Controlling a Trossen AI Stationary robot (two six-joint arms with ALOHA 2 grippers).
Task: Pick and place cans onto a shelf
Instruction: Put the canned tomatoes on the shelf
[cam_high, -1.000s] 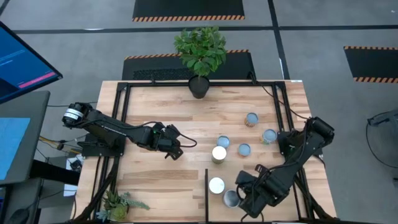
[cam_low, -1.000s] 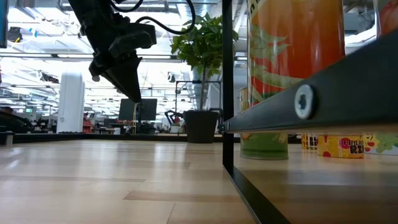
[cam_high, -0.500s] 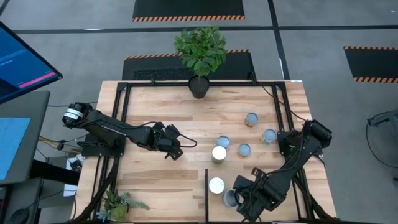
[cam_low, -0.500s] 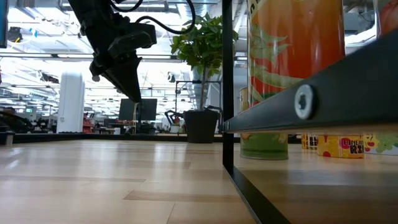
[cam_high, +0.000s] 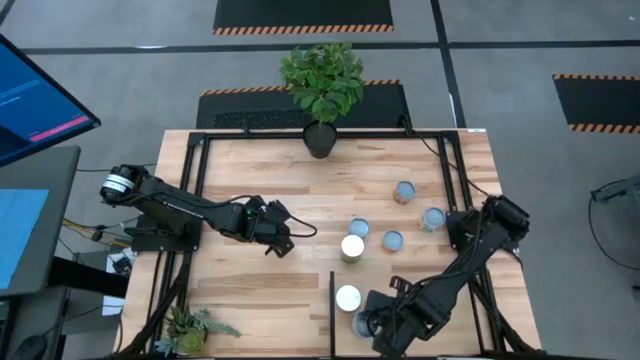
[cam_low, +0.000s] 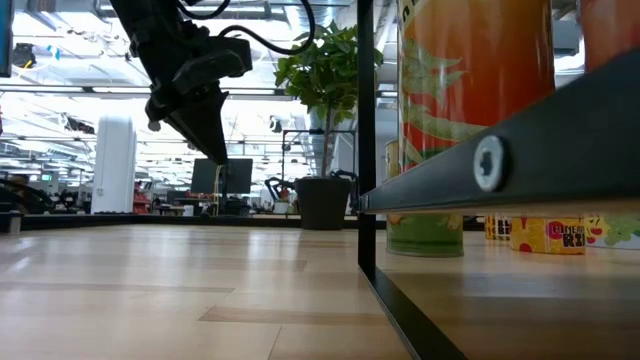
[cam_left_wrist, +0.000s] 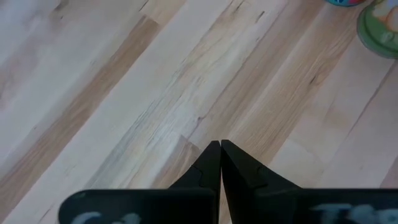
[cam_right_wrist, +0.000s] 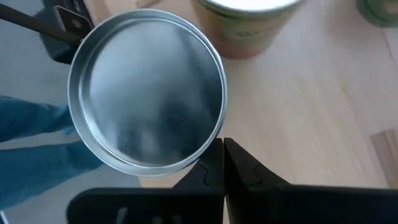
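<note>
Since the earlier frame the right tool (cam_high: 372, 330) has slid left along the desk's (cam_high: 250, 290) near edge, pushing against the silver-topped can (cam_right_wrist: 147, 90), fingers pinched together, holding nothing. The left tool (cam_high: 283, 243) hangs closed and empty over bare wood.

Robotics lab in an open industrial hall, grey floor with hazard-striped mats (cam_high: 303, 14) (orange-black edging), monitor (cam_high: 35, 95), ceiling strip lights (cam_low: 60, 90)
</note>
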